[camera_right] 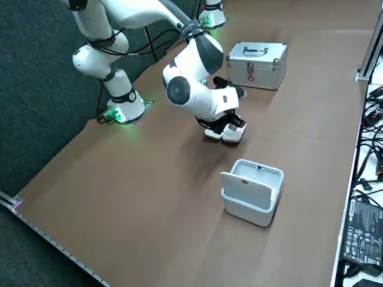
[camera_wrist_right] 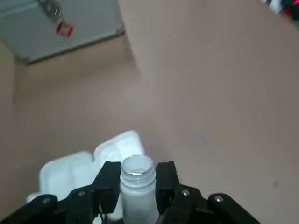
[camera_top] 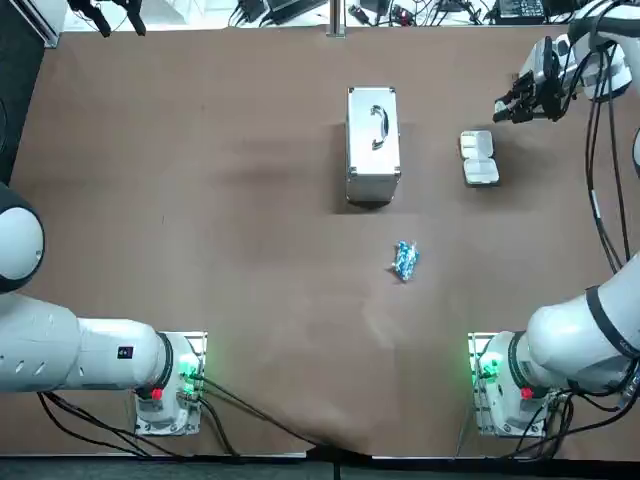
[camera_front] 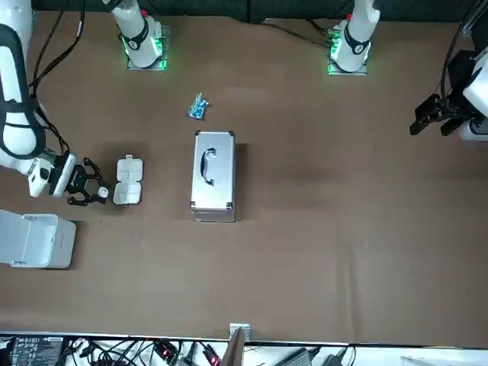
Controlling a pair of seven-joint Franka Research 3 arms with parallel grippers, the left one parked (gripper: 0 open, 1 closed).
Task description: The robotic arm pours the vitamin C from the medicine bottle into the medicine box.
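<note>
Sitting clear of the case [camera_top: 373, 145] and packet [camera_top: 404, 260], the box [camera_top: 479, 158] lay near the right jaws, which clamped the uncapped bottle [camera_wrist_right: 136, 186].

No words or numbers could be read. The silver case [camera_top: 373, 160], at about nine o'clock from the right gripper [camera_top: 503, 108] clamping the medicine bottle [camera_wrist_right: 137, 184], bore a red square sticker [camera_right: 249, 76] with a white mark. The white bin [camera_right: 251, 206] carried a red oval label [camera_right: 243, 181].
</note>
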